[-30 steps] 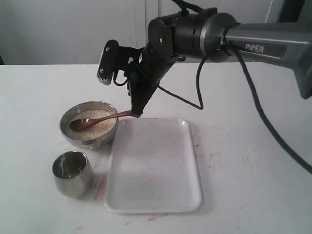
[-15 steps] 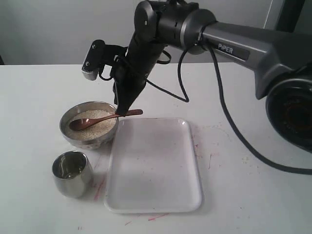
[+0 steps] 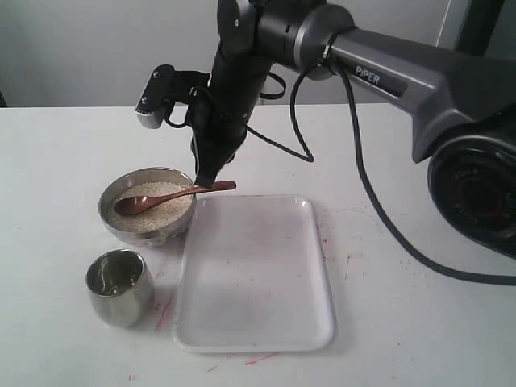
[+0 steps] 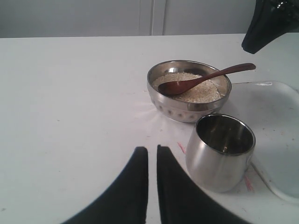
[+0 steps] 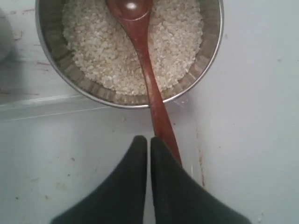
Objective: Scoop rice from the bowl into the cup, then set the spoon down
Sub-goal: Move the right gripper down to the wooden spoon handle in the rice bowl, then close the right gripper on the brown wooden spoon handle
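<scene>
Spoon [image 3: 179, 194]: rests in rice [image 3: 159, 213], handle over bowl [image 3: 129, 234] rim.
Right claw [image 5: 145, 140]: closed, empty, above handle.
Risk: it tips spoon, spilling rice.

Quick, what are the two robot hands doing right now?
Left gripper: part open, empty.
Right gripper: shut; the spoon lies beside its fingers, not between them.

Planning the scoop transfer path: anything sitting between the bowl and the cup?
Nothing. The exterior view shows only a thin strip of bare table between bowl and cup; in the left wrist view the cup overlaps the bowl.
</scene>
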Robot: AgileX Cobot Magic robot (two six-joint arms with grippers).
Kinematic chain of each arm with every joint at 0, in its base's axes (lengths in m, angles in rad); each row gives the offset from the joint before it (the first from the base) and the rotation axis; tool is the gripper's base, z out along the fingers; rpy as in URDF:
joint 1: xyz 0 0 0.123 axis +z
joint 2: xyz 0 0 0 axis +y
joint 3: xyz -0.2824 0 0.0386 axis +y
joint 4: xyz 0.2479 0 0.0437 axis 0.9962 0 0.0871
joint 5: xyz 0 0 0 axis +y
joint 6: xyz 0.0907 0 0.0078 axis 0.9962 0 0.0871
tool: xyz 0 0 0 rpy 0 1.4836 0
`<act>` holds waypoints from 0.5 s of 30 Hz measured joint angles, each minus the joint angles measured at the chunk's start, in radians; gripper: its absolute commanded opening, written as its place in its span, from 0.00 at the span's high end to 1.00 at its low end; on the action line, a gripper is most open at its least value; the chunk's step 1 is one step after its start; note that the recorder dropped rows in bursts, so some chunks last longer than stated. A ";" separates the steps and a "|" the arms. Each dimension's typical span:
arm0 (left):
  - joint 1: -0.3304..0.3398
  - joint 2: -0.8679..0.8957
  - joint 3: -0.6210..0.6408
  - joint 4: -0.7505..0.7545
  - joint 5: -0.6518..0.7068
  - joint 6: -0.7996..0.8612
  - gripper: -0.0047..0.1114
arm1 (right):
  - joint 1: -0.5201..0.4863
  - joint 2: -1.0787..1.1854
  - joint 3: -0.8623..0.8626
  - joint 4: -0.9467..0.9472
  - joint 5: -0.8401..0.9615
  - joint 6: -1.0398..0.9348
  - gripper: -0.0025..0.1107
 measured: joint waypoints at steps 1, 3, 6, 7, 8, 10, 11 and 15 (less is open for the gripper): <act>0.000 0.000 0.000 0.000 0.000 0.000 0.84 | 0.000 0.000 0.000 0.000 -0.002 0.001 0.73; 0.000 0.000 0.000 0.000 0.000 0.000 0.84 | 0.000 0.000 0.000 0.000 -0.007 0.001 0.58; 0.000 0.000 0.000 0.000 0.000 0.000 0.84 | 0.000 0.000 0.000 0.000 -0.010 0.005 0.40; 0.000 0.000 0.000 0.000 0.000 0.000 0.84 | 0.000 0.000 0.000 0.000 -0.012 0.007 0.38; 0.000 0.000 0.000 0.000 0.000 0.000 0.84 | 0.000 0.000 0.000 0.000 -0.011 0.007 0.38; 0.000 0.000 0.000 0.000 0.000 0.000 0.84 | 0.000 0.000 0.000 0.000 -0.015 0.009 0.38; 0.000 0.000 0.000 0.000 0.000 0.000 0.84 | 0.000 0.000 0.000 0.000 -0.017 0.009 0.38; 0.000 0.000 0.000 0.000 0.000 0.000 0.84 | 0.000 0.004 0.000 0.000 -0.031 0.009 0.38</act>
